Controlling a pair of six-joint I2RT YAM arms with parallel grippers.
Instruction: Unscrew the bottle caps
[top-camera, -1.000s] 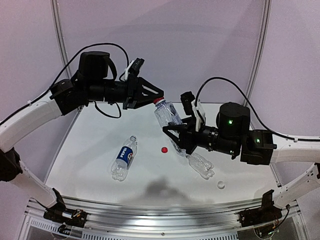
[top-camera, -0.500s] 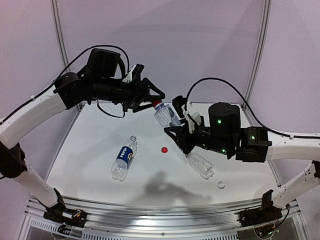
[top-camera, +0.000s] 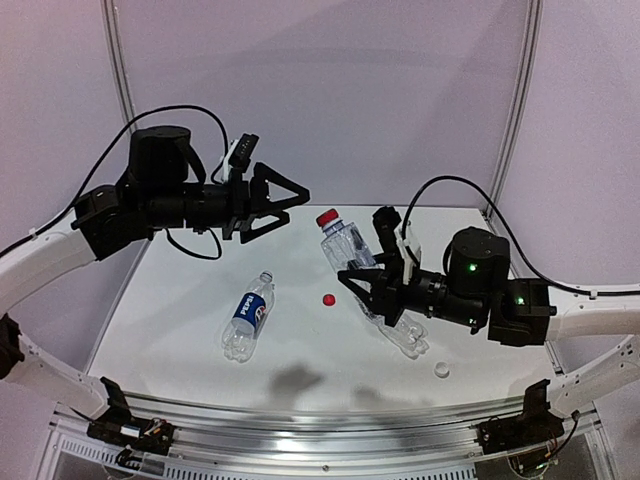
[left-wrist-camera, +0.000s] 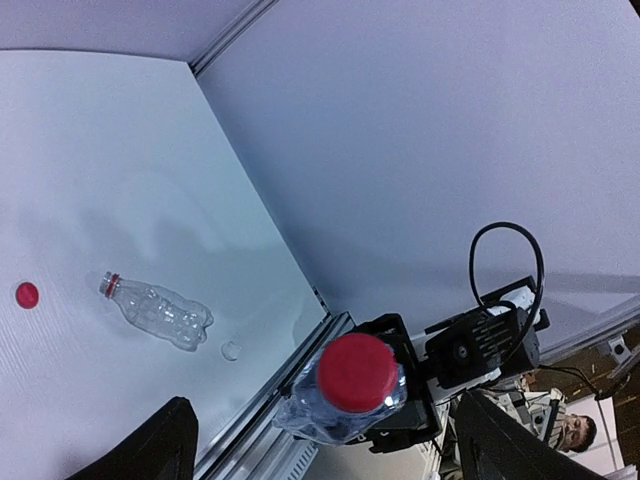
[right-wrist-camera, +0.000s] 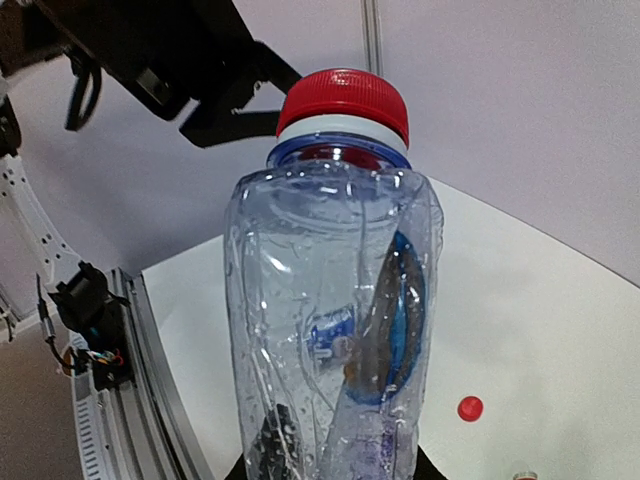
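Note:
My right gripper (top-camera: 366, 287) is shut on a clear bottle (top-camera: 346, 247) and holds it tilted above the table, its red cap (top-camera: 327, 217) on the neck and pointing up-left. In the right wrist view the bottle (right-wrist-camera: 330, 330) fills the frame and hides my fingers; the cap (right-wrist-camera: 343, 100) sits on top. My left gripper (top-camera: 287, 208) hangs open just left of the cap, apart from it. The left wrist view shows that cap (left-wrist-camera: 356, 372) end-on between the spread fingers (left-wrist-camera: 150, 445). A Pepsi-labelled bottle (top-camera: 248, 317) lies uncapped on the table.
A loose red cap (top-camera: 328, 299) lies mid-table. An uncapped ribbed bottle (top-camera: 405, 330) lies under my right gripper, with a whitish cap (top-camera: 441, 369) near the front right. The white table (top-camera: 180, 300) ends at a metal rail (top-camera: 320, 425) in front.
My left gripper opened and drew back to the left, off the red cap. The right arm shifted slightly right and down with the bottle; the cap stays on it.

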